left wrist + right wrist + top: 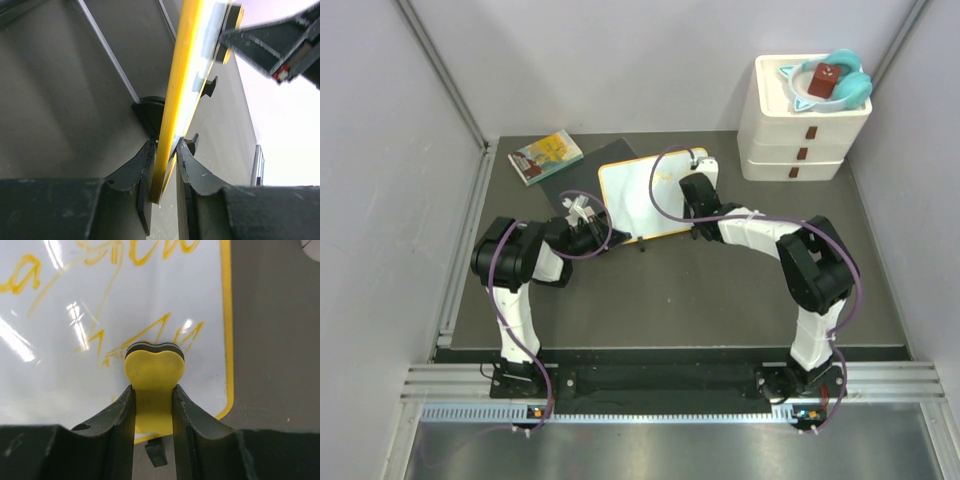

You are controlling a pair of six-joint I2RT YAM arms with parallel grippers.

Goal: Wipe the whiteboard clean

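Observation:
The whiteboard point(642, 200) with a yellow-orange frame lies on the dark table, centre back. Yellow scribbles cover its face in the right wrist view point(100, 315). My left gripper point(586, 215) is shut on the board's left edge; the left wrist view shows the yellow frame point(175, 100) edge-on between the jaws. My right gripper point(696, 190) is shut on a yellow heart-shaped eraser point(154, 380) with a dark felt pad, and holds it against the board near its lower right corner. The right gripper also shows at the upper right of the left wrist view point(280, 45).
A small colourful book point(546, 156) lies at the back left beside a dark grey mat point(575, 185). A white stack of drawers point(800, 130) with a teal item on top point(835, 82) stands at the back right. White walls enclose the table.

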